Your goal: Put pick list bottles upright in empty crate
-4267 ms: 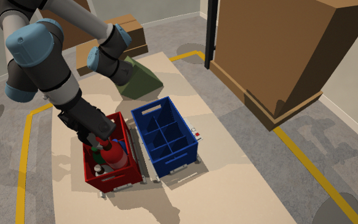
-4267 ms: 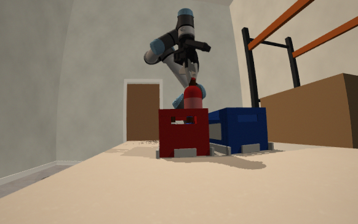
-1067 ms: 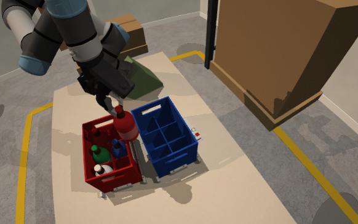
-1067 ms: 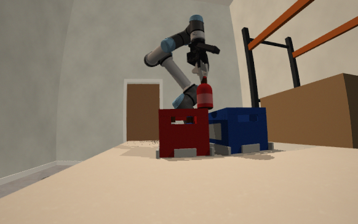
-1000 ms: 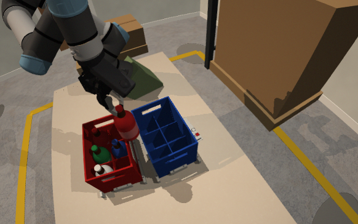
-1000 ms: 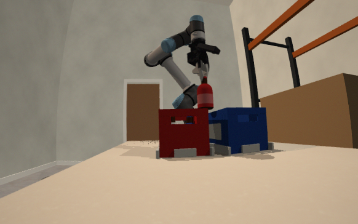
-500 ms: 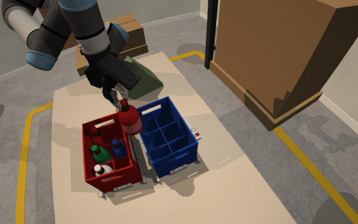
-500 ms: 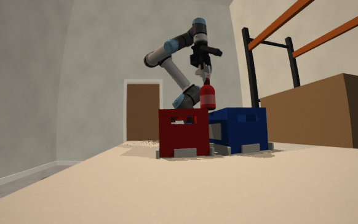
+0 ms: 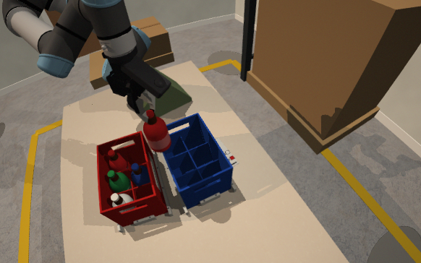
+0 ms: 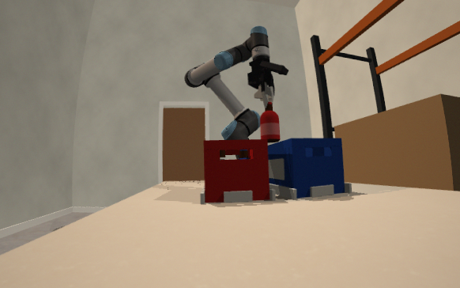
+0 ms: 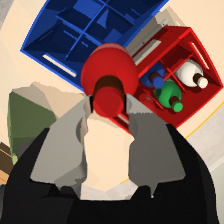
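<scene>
Claw (image 9: 144, 110) (image 10: 269, 104) (image 11: 108, 95) clenched on the neck of a red bottle (image 9: 156, 134) (image 10: 269, 126) (image 11: 109, 70), hung upright, base just above the rim of the blue crate (image 9: 209, 191) (image 10: 317, 170) (image 11: 51, 65), on the side facing the red crate (image 9: 136, 213) (image 10: 236, 178) (image 11: 197, 107), well inside the table's (image 9: 208, 240) (image 10: 228, 237) (image 11: 70, 95) long edges. Body looks stiff, smooth, perhaps slippery, bottom-heavy; I judge the neck below the cap the right hold. A low swing could nudge a loose crate.
</scene>
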Controlling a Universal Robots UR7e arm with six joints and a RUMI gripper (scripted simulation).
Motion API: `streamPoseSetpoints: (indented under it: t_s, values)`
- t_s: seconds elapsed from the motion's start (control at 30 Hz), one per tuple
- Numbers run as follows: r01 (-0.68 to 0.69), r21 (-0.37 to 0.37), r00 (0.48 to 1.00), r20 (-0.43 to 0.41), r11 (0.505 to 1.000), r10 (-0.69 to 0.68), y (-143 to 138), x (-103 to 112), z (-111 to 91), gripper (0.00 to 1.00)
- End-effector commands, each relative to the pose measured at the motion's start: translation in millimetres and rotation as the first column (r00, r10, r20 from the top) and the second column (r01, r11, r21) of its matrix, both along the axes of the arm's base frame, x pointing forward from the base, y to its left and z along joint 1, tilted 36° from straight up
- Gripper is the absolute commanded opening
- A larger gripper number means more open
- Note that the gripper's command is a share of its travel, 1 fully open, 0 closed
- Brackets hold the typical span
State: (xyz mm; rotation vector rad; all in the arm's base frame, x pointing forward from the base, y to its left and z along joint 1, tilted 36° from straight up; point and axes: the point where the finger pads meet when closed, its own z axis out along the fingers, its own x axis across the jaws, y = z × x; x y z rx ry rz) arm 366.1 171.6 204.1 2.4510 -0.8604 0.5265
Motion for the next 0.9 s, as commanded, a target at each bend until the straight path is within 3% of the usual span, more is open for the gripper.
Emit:
streamPoseSetpoints:
  t_s: [0.0,0.87]
  values:
    - [0.0,0.001,1.0,0.001,1.0,0.0,4.0,-6.2,-3.5,0.0]
    - [0.0,0.001,1.0,0.001,1.0,0.0,25.3,-43.9,-27.2,0.0]
